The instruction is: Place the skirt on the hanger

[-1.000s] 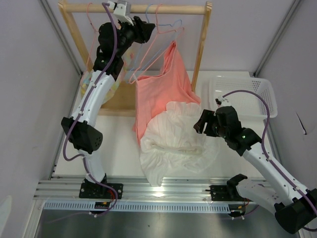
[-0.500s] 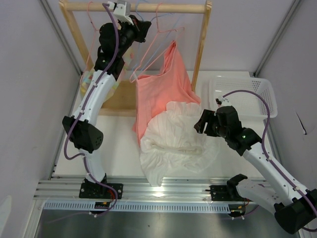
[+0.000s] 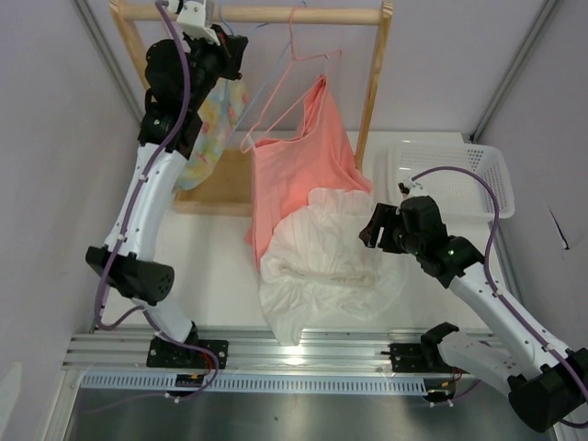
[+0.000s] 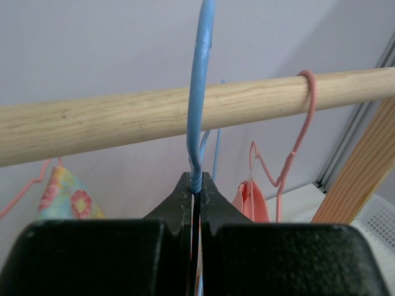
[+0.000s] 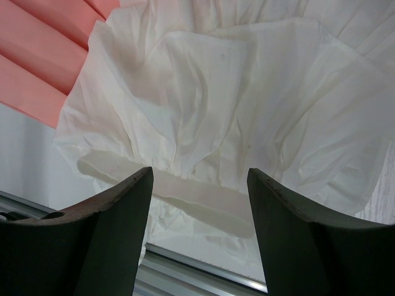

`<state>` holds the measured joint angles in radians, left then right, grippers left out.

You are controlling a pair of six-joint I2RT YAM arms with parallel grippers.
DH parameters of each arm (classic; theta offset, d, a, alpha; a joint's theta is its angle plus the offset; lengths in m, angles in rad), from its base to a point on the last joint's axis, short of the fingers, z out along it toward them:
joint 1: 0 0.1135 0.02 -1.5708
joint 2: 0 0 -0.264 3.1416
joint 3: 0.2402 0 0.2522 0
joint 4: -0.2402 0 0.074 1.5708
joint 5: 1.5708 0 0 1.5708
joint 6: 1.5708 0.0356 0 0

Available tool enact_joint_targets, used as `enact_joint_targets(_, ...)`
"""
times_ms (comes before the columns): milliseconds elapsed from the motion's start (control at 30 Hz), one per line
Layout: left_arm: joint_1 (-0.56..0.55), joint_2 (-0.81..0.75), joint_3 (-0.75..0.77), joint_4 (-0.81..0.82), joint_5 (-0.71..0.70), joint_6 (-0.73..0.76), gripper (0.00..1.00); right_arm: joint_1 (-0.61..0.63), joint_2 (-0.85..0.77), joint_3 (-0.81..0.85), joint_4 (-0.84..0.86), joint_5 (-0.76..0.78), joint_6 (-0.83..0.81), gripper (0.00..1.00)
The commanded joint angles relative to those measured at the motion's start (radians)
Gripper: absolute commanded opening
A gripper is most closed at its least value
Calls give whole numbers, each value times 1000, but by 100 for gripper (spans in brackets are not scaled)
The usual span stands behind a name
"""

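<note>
The white skirt lies crumpled on the table in front of the rack, its upper edge overlapping the salmon garment. My right gripper hovers just right of it, open; in the right wrist view its jaws stand wide above the skirt's folds with nothing between them. High at the rail, my left gripper is shut on the light blue hanger. In the left wrist view its jaws pinch the wire just below the hook, which curves over the wooden rod.
A salmon garment hangs from a pink hanger on the wooden rod. A floral garment hangs at the left. The rack's right post stands behind the skirt. A white basket sits at the right.
The left gripper has closed on the blue hanger and the left arm has swung left along the rod, uncovering the floral garment. The right arm has stayed put.
</note>
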<state>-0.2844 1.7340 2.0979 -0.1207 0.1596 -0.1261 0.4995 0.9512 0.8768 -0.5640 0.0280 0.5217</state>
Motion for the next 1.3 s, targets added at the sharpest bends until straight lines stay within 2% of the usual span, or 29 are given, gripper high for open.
enact_joint_targets(0,10,-112,-16,-67,-18,88,0,-4,8,10,24,-16,-19,68)
enact_joint_targets(233,10,-194,5,-325,-51,170,0,-4,18,2,45,-17,-17,68)
enact_joint_targets(333,10,-229,-25,-416,-123,175,0,-4,26,5,50,-43,-20,68)
enact_joint_targets(400,10,-321,-80,-401,-199,165,0,-4,31,4,53,-40,-22,68)
enact_joint_targets(433,10,-362,-195,-348,-219,149,0,-4,32,2,53,-37,-23,68)
enact_joint_targets(467,10,-448,-235,-314,-236,146,0,-3,37,2,53,-36,-25,68)
enact_joint_targets(533,10,-523,-333,-272,-268,135,0,-3,38,-1,50,-33,-28,68)
enact_joint_targets(700,10,-681,-381,-257,-275,135,0,-6,38,-7,52,-31,-29,68)
enact_joint_targets(800,10,-724,-380,-266,-192,103,0,-4,38,-9,58,-31,-23,68)
enact_joint_targets(900,10,-737,-375,-287,-4,83,0,-6,41,-7,55,-30,-25,68)
enact_joint_targets(933,10,-740,-377,-289,111,71,0,-7,41,-4,49,-30,-25,68)
enact_joint_targets(1033,-1,-760,-416,-300,220,33,0,-6,38,-6,39,1,-26,68)
enact_joint_targets(1167,-65,-787,-467,-349,271,28,0,-6,37,-25,29,27,-20,68)
enact_joint_targets(1267,-130,-804,-503,-419,239,71,0,-6,34,-41,29,42,-12,68)
